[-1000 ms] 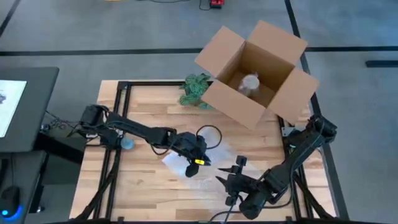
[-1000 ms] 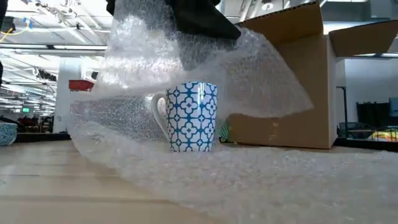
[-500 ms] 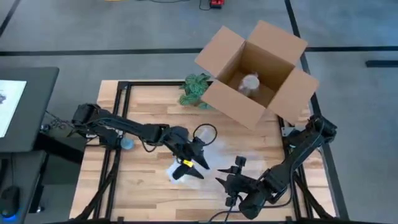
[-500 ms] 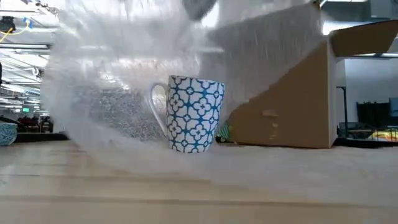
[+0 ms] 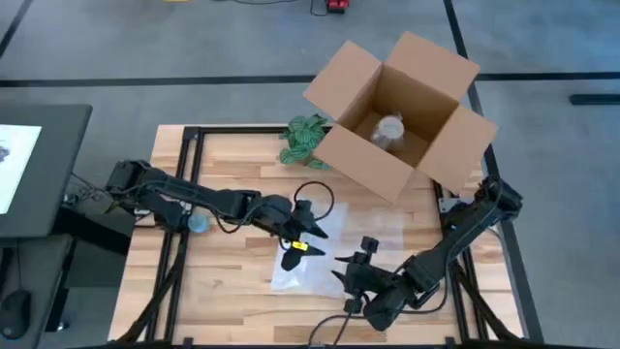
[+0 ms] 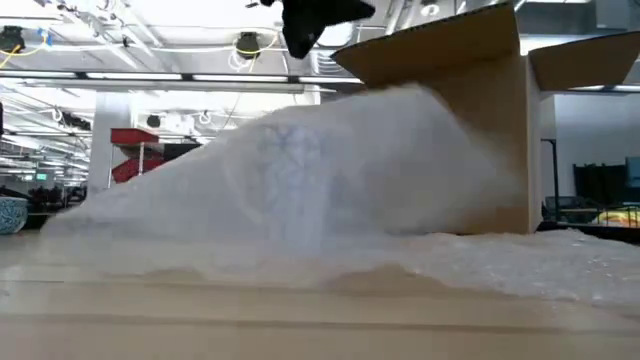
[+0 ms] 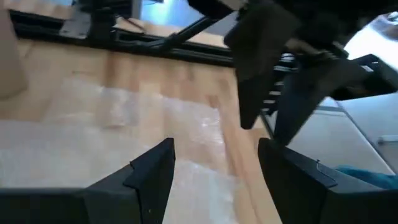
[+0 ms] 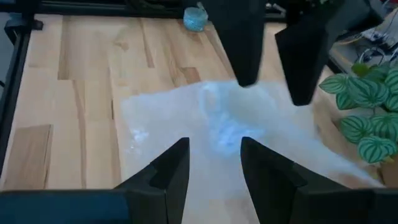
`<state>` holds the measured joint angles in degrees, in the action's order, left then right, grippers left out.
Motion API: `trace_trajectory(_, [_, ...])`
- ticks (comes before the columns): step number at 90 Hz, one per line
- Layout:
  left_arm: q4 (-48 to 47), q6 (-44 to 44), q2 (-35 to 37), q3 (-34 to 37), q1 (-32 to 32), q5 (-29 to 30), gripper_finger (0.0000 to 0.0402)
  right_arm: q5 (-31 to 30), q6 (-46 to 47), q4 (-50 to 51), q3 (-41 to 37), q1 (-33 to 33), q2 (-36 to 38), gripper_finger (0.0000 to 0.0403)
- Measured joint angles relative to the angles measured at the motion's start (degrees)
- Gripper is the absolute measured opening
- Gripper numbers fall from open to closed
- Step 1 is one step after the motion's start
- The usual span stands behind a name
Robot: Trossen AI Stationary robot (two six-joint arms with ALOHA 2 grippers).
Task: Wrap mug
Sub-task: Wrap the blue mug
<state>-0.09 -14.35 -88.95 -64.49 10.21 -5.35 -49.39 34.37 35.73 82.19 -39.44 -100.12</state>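
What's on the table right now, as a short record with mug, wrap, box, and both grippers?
mug: under the wrap, only a faint blue pattern shows
wrap: bubble wrap draped over the mug, spread on the table
box: open cardboard box at the table's far edge
left gripper: open, above the wrap
right gripper: open, at the wrap's near edge
plant: beside the box

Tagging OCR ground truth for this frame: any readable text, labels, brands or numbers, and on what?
None readable.
Brown cardboard box: no print visible on it.
Red sign in the room behind, low view: too blurred to read.
White sheet on the dark side table, high view: marks too small to read.
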Motion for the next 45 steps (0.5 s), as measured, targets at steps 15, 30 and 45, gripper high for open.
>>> trace_trajectory(15, [-3.3,-1.3,1.7,0.0,-0.9,0.3,0.0212,0.8,0.1,-0.1,0.0,0.6,0.0,0.0132])
trace_trajectory(30, [-13.1,-2.7,6.3,0.0,-0.9,0.4,0.0212,4.9,-0.6,-1.8,0.0,3.7,-0.4,0.0132])
trace_trajectory(45, [-34.7,-8.3,14.0,0.0,1.2,11.8,0.0212,14.4,-8.3,-8.9,0.0,11.2,-0.5,0.0119])
